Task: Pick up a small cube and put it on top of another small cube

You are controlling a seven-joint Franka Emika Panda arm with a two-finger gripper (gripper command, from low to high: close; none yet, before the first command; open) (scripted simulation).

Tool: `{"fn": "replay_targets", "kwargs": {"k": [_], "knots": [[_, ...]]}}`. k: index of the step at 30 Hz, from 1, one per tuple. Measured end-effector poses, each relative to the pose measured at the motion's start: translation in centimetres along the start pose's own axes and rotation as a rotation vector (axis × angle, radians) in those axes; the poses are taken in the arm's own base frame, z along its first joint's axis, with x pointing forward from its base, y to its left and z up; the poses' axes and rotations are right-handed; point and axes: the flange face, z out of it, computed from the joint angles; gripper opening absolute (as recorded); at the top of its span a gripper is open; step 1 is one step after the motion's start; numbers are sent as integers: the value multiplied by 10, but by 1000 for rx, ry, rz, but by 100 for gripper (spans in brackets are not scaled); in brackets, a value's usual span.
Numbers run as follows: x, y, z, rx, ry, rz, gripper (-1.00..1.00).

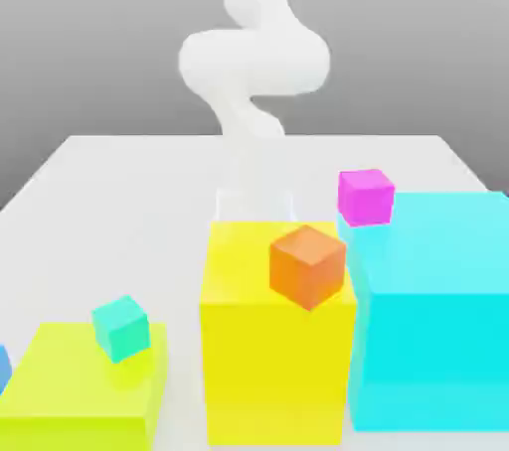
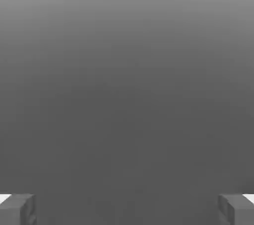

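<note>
The exterior view looks slightly down toward the arm's front; the hand view looks out between the claw's (image 2: 127,209) fingertips (image 2: 27,209).

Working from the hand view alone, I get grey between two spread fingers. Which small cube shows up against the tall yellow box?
Observer: The small orange cube; in the exterior view it overlaps the right front part of the box's top.

Operator: And the large cyan box?

Observer: A small magenta cube shows at its far corner, on the exterior view's left side of that box.

Operator: Is any cube stacked on another yet?

Observer: No stack in sight: the small turquoise cube, for one, sits over the low lime-yellow box with no cube on top of it.
</note>
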Motion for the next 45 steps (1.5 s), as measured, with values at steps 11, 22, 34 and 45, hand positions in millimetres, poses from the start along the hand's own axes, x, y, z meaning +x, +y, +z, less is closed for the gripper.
{"fn": "replay_targets", "kwargs": {"k": [11,22,34,45], "knots": [[71,105,183,-271,-88,415,0],[91,292,321,-563,-102,850,0],[32,466,428,-774,-86,1120,-100],[54,441,391,-773,-86,1120,-100]]}}
